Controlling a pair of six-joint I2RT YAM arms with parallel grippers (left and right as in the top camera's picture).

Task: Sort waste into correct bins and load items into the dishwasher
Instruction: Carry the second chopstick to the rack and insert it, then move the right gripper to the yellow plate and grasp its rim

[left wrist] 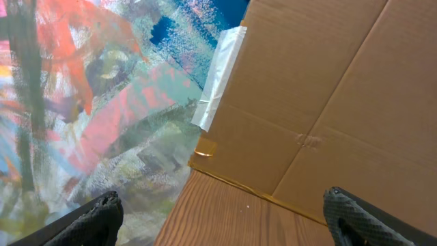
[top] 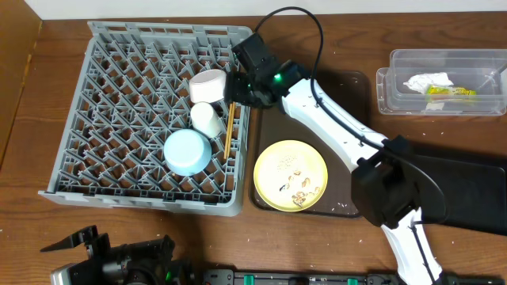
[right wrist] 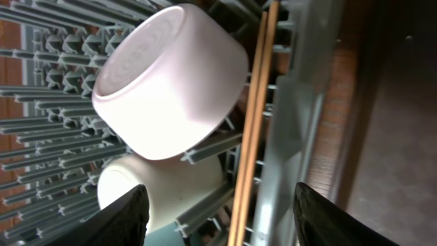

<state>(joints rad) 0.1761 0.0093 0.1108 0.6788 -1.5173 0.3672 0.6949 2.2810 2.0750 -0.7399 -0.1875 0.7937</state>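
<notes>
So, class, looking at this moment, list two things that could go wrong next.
1. The open right gripper hangs close to the thin wooden chopsticks and the pale pinkish-white bowl in the grey plastic dish rack; pulling away could knock them.
2. The round yellow plate holds pale food crumbs; racking it unscraped would likely scatter them.

We note a grey lattice rack (top: 119, 103) with a pinkish-white bowl (top: 208, 85), white cup (top: 206, 119), light blue bowl (top: 188, 152) and tan chopsticks (top: 228, 131). The yellow plate (top: 273, 162), speckled with pale crumbs (top: 299, 190), sits on a dark brown tray (top: 352, 95). We see a white napkin (top: 428, 81) and yellow-green wrapper (top: 451, 92) in the clear tub (top: 384, 87).
</notes>
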